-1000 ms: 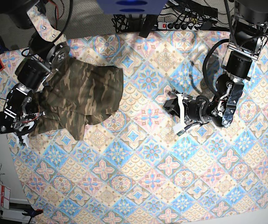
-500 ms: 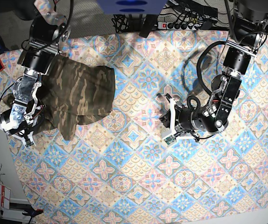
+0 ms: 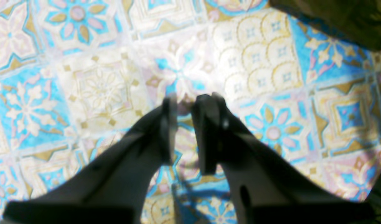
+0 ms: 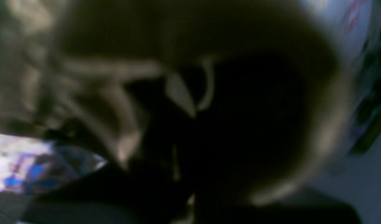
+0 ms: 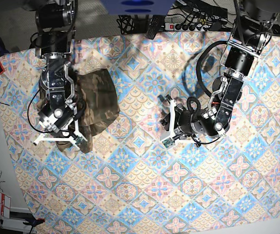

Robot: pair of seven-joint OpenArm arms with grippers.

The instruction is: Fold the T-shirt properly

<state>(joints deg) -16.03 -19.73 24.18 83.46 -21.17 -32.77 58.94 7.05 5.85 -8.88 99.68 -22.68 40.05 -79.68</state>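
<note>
Fabric of the T-shirt [image 5: 95, 100] had bunched narrower near the tablecloth's [image 5: 144, 195] left edge, pulled inward by the right gripper [image 5: 62, 134] clenched on it. The left gripper [image 3: 184, 104], slightly parted and empty, had drifted closer.
</note>
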